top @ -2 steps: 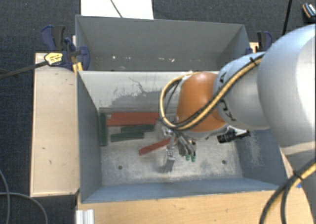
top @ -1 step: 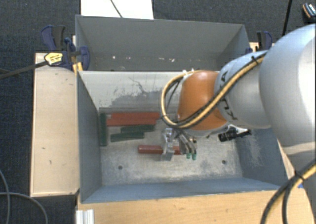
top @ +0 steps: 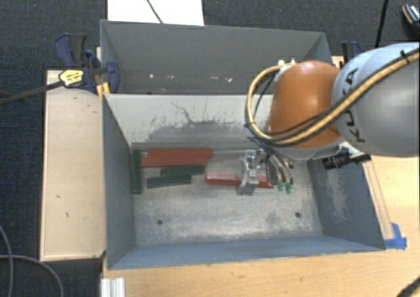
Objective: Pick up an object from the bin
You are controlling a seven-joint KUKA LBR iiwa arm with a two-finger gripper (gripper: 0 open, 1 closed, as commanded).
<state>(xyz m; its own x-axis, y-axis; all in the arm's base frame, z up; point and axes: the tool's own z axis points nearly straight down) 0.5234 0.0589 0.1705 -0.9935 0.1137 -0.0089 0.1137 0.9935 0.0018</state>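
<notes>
Red block (top: 220,178) under claw (top: 250,178), mid bin (top: 216,223); arm (top: 384,92) marked KUKA.

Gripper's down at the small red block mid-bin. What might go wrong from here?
The gripper sits over the arm-side end of the small red block, not its middle, so a lift may tip or drop it. The long red block and dark green sticks lie close beside it; a nudge could shove them together.

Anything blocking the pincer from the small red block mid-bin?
Nothing visible. The pincer is right over the small red block, at its right end. The long red block and dark green bars lie to the left, clear of the approach.
</notes>
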